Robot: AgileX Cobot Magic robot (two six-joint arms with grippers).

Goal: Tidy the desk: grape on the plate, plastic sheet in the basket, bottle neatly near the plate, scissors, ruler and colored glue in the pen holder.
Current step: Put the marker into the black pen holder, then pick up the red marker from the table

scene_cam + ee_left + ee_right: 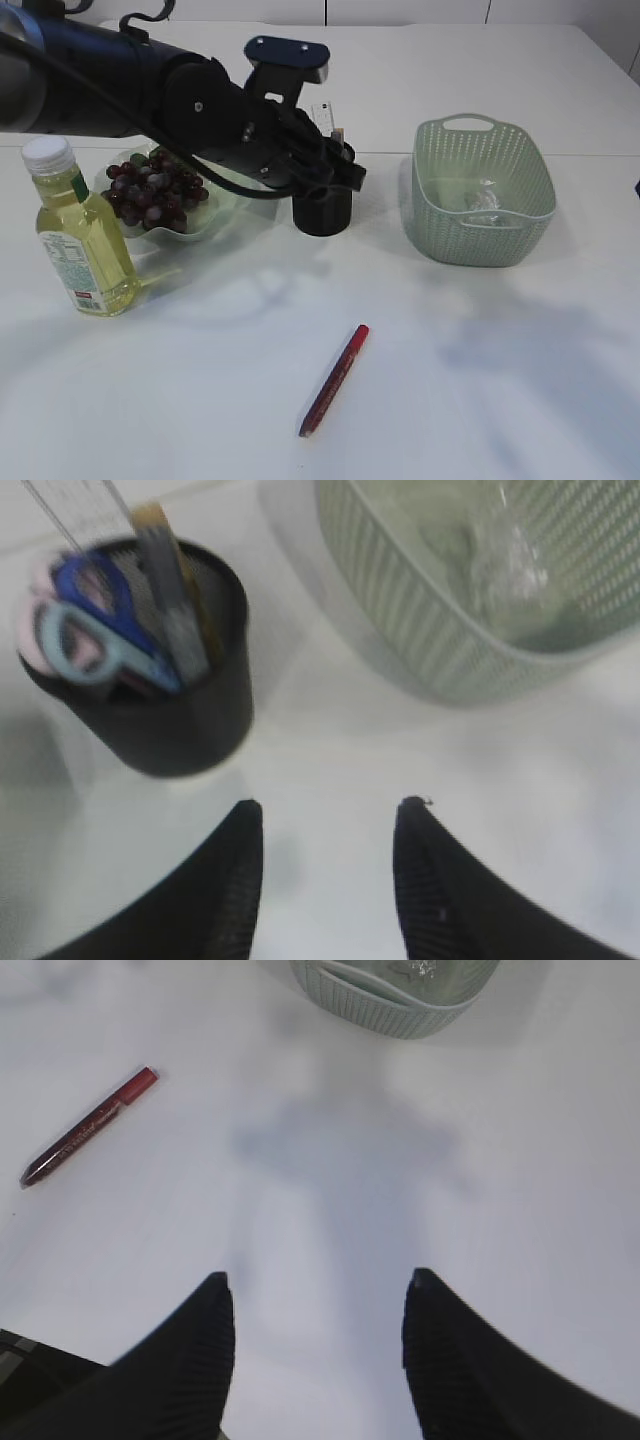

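Note:
Dark red grapes [152, 190] lie on the pale green plate [215, 215]. The bottle [85, 250] of yellow liquid stands upright just left of the plate. My left gripper [345, 170] hovers at the black pen holder [322, 212], open and empty [328, 810]. In the holder [190, 730] stand the blue-handled scissors [95, 630] and the clear ruler [85, 510]. The crumpled plastic sheet [483, 203] lies in the green basket [430, 235]. The red colored glue stick [335, 378] lies on the table in front. My right gripper [318, 1285] is open over bare table, with the glue [90, 1128] off to its left.
My left arm stretches from the left edge across the plate toward the holder. A brownish stick [160, 540] also stands in the holder. The basket [385, 1005] sits ahead of the right gripper.

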